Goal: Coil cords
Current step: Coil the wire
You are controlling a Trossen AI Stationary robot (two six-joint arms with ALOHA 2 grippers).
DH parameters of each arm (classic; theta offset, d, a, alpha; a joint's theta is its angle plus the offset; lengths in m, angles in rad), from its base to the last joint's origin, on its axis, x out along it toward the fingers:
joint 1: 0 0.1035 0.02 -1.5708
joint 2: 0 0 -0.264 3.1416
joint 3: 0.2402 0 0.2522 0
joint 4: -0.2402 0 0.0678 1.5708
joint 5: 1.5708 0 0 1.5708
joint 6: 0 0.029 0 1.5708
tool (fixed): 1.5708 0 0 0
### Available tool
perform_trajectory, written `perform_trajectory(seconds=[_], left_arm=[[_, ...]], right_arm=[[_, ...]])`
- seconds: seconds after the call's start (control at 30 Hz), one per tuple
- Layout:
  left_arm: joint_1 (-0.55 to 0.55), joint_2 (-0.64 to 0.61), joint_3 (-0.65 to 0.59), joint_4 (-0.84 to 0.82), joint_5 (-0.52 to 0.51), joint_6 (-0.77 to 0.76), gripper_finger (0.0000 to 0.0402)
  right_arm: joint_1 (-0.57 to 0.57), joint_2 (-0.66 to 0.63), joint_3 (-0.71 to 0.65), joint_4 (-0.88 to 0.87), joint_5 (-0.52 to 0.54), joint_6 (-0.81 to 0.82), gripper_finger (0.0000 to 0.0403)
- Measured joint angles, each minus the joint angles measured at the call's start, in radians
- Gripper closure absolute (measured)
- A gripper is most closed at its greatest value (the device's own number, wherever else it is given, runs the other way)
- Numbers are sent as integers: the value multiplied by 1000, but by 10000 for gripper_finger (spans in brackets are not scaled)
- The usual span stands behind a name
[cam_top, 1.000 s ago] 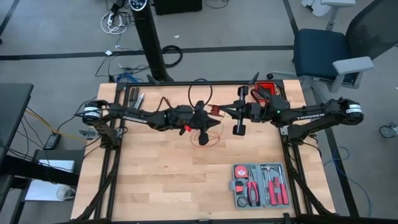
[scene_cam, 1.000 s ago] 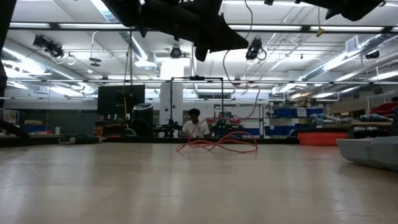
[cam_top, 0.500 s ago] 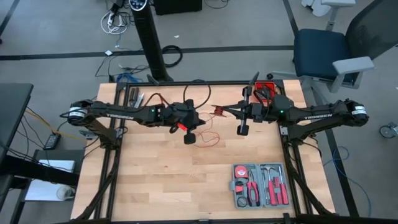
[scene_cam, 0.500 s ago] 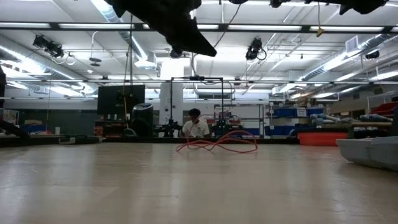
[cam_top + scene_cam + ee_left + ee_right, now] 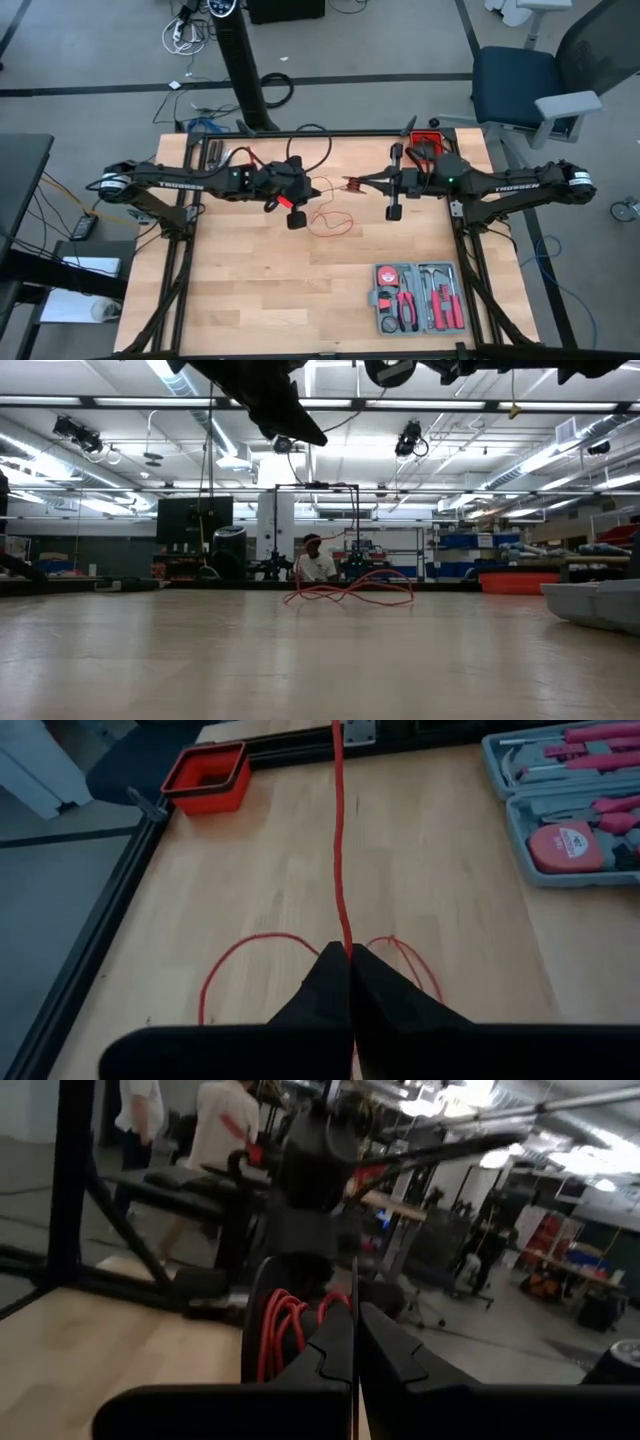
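The red cord (image 5: 330,218) lies in loose loops at the table's centre in the high view, and one strand runs taut up between my two grippers. Over the last second my left gripper (image 5: 312,187) has pulled back toward frame left, stretching it. The left gripper is clamped shut on the cord and the right gripper on its spool, so I judge winding is under way.

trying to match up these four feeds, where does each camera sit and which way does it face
High: above the table, facing straight down; both arms show.
Low: at tabletop height, facing the room; arms overhead, red cord ahead.
Left wrist: behind the left tool, shut on the cord, facing the tool case.
Right wrist: behind the shut right tool, facing the room.
High and left wrist share cord and case.
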State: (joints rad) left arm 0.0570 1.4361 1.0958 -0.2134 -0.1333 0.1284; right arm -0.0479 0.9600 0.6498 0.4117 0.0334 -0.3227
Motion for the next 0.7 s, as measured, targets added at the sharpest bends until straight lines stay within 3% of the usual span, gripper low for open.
perform_trajectory(seconds=[0.2, 0.47, 0.7], left_arm=[[0, -12, 0, 0, -16, -1, 401], [0, -46, 0, 7, -57, -1, 401], [0, -46, 0, 75, -13, -5, 401]], right_arm=[[0, 1, 0, -150, 0, -14, 402], [0, 1, 1, -193, -34, -19, 402], [0, 32, 1, -234, 103, -89, 402]])
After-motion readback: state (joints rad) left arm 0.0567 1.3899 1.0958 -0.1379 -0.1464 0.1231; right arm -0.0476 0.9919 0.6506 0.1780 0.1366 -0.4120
